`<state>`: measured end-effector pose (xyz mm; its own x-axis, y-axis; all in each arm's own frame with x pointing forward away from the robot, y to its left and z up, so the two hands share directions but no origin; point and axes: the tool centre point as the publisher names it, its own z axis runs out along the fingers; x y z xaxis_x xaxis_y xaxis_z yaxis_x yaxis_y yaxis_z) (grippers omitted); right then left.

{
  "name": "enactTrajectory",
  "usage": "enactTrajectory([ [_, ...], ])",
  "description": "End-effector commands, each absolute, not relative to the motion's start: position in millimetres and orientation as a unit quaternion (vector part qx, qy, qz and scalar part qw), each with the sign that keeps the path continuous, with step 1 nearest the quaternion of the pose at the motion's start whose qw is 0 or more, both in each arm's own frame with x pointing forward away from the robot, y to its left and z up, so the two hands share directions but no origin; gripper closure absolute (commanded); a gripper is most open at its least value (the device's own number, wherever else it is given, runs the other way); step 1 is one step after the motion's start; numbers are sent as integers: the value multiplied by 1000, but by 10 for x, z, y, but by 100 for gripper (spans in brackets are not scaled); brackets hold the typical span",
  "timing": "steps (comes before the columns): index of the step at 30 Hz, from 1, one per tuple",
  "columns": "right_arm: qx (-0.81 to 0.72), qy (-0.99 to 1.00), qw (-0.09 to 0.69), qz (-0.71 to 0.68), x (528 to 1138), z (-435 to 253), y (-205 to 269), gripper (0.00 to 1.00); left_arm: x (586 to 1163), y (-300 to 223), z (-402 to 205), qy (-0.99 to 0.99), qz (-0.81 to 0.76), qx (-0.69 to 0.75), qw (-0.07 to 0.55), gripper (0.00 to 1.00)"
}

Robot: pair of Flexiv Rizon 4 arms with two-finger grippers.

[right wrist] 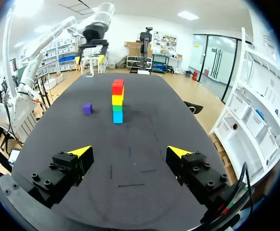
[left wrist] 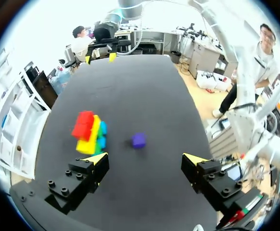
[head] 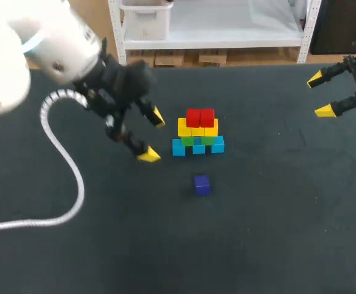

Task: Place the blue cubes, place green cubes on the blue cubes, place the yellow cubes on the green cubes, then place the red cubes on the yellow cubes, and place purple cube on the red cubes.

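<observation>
Purple cube (head: pixel 202 184) apart from stack (head: pixel 198 135)

Red cubes (head: pixel 200 117) top yellow cubes (head: pixel 197 128), green cubes (head: pixel 197 140) and blue cubes (head: pixel 198 147) on our worktop (head: pixel 276 214); the purple cube (head: pixel 202 184) lies apart. Our left hand (head: pixel 153 136) hangs beside them, our right hand (head: pixel 320 95) far off, both spread.

No legible text or labels

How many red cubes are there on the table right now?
2. One red cube and another sit side by side on the yellow cubes. The wrist views show no more, and none seems hidden.
</observation>
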<state>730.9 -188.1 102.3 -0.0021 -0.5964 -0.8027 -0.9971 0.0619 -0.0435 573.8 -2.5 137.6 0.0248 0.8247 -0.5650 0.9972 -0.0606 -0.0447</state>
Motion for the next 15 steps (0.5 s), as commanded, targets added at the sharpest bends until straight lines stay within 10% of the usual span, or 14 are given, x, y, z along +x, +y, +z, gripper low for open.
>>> enactTrajectory([
  [1,-619,644,342,294,7313,1019,-1880,0,5510,-346,1086,682,-183,665,245,0],
  [15,-619,644,342,294,7313,1019,-1880,0,5659,-711,424,710,-165,637,250,0],
])
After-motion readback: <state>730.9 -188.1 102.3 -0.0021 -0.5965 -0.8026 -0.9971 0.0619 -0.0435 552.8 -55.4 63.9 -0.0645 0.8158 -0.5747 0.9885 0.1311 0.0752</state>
